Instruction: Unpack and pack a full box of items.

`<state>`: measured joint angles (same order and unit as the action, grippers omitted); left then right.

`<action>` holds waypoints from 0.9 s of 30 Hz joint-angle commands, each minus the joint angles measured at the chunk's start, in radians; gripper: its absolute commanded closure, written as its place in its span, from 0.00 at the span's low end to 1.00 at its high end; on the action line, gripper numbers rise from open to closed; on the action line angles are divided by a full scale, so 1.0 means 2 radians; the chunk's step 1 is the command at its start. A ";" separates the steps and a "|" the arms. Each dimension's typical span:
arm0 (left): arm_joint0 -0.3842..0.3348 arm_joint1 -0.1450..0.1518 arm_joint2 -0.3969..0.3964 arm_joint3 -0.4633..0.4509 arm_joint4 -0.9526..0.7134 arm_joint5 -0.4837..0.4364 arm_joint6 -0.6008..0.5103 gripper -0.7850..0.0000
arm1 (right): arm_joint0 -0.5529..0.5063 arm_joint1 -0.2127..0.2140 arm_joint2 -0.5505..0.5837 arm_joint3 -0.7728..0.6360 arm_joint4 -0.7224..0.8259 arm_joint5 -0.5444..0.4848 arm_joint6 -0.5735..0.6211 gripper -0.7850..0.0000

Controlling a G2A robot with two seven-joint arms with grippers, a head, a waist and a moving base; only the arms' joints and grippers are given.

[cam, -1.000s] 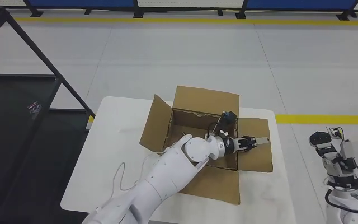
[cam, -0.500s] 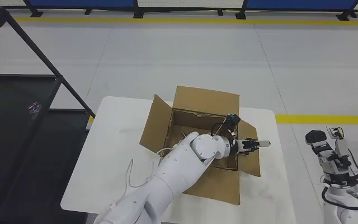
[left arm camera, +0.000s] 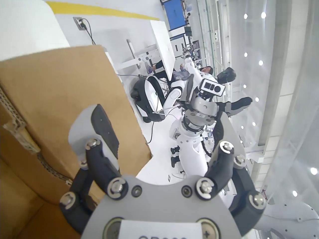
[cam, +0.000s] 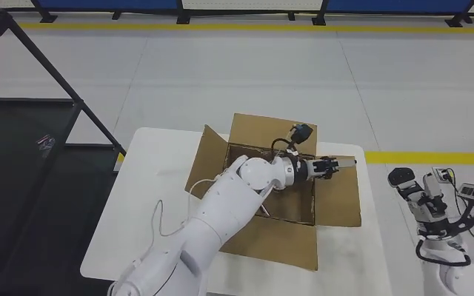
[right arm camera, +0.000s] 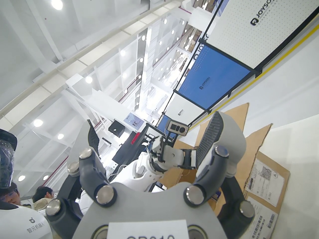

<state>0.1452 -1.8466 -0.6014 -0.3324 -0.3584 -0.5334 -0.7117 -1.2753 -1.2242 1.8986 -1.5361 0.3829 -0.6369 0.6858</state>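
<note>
An open cardboard box (cam: 270,135) stands on the white table (cam: 148,200) with its flaps spread out. My left arm reaches across the box, hiding much of its inside. The left gripper (cam: 337,164) is above the far end of the right flap (cam: 338,203). In the left wrist view this gripper (left arm camera: 162,130) is open with nothing between its fingers, one finger (left arm camera: 103,123) close to the flap (left arm camera: 62,88). My right gripper (cam: 404,177) hangs off the table to the right of the box. It is open and empty in its wrist view (right arm camera: 153,138), facing the box (right arm camera: 264,175).
A black metal frame (cam: 52,89) stands left of the table. The table has bare surface left of the box and a narrow strip at its right edge (cam: 374,237). A yellow floor line (cam: 418,157) runs past the right side.
The left gripper slid along the right flap toward the far side; the flap rose briefly and lies flat again. The right arm shifted left, closer to the table.
</note>
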 commanded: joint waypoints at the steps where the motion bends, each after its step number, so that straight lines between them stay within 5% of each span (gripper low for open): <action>1: -0.003 0.012 -0.014 -0.004 0.001 -0.018 -0.002 0.00 | 0.005 0.001 -0.010 -0.005 -0.006 0.009 0.010 0.00; 7: 0.014 0.055 -0.059 -0.031 0.014 -0.074 0.026 0.00 | 0.034 0.006 -0.050 0.000 -0.048 0.066 0.052 0.00; 12: 0.070 0.102 -0.110 -0.120 0.041 -0.091 0.044 0.00 | 0.059 0.009 -0.073 0.013 -0.106 0.090 0.040 0.00; 15: 0.132 0.137 -0.159 -0.223 0.074 -0.068 0.055 0.00 | 0.069 0.011 -0.081 0.021 -0.122 0.110 0.042 0.00; 19: 0.261 0.181 -0.248 -0.431 0.125 0.011 0.049 0.00 | 0.081 0.015 -0.090 0.035 -0.143 0.143 0.047 0.00; 22: 0.355 0.201 -0.307 -0.569 0.140 0.066 0.033 0.00 | 0.091 0.017 -0.099 0.049 -0.157 0.164 0.047 0.00; 27: 0.433 0.213 -0.342 -0.656 0.138 0.088 0.021 0.00 | 0.101 0.018 -0.115 0.068 -0.156 0.178 0.050 0.00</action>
<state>0.9820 -1.4236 -1.2794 -1.6166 -0.0845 -0.3570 -0.6700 -1.0770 -1.1890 1.6761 -1.4087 0.0698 -0.2887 0.7817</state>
